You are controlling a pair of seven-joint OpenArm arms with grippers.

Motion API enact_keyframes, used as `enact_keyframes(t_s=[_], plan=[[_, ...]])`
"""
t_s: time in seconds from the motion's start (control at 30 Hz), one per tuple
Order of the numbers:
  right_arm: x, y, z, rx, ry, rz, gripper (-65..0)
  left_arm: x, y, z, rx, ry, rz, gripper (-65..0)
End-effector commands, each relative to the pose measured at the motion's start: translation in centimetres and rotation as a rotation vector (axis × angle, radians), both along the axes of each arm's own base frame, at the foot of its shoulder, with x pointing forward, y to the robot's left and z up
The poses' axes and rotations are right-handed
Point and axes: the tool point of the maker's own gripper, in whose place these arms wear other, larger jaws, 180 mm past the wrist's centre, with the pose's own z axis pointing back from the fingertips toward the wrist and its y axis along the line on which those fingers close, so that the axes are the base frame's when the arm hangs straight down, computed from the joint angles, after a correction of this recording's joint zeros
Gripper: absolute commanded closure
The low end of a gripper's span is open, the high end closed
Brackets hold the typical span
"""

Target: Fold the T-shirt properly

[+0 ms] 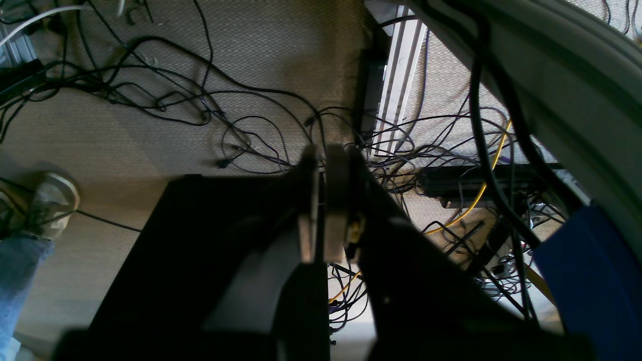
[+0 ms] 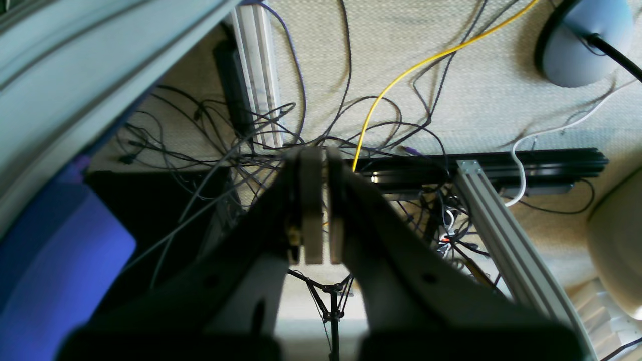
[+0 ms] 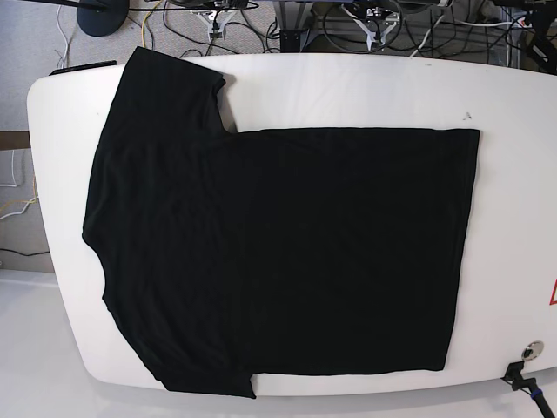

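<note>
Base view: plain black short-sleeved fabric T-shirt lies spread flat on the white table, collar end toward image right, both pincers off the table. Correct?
Not quite. In the base view the plain black short-sleeved fabric T-shirt has its sleeves and collar end toward image left; the straight hem is at right. It does lie spread flat on the white table, with no pincer over it.

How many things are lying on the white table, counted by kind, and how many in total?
T-shirt, black, spread flat on the table: 1
Other loose things on the tabletop: 0
Total: 1
</note>
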Motion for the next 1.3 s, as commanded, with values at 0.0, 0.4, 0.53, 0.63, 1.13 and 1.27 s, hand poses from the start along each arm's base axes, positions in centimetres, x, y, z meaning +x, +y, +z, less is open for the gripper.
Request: enact_keyframes(t_s=[0.0,0.4,0.53,0.63,1.13,1.27], plan=[[0.1,0.2,0.0,0.014,-0.014,-0.008,-0.3,0.9,-0.1,0.0,-0.006,-0.022,0.000,-2.0],[-0.2,0.2,0.0,0.013,-0.005,-0.008,-0.3,0.7,0.0,0.0,0.000,-0.014,-0.008,-1.9],[-0.2,0.1,0.0,0.012,-0.005,-0.007,-0.3,0.4,0.0,0.0,-0.002,-0.006,-0.005,-1.9],[-0.2,0.1,0.0,0.013,-0.006,-0.008,-0.4,0.4,0.1,0.0,0.000,-0.011,-0.006,-1.5],[0.5,0.3,0.0,0.025,-0.030,-0.007,-0.3,1.1,0.2,0.0,0.003,-0.042,-0.014,-0.1],[0.3,0.2,0.0,0.023,-0.027,-0.004,-0.3,1.1,0.2,0.0,0.003,-0.042,-0.012,-0.2]])
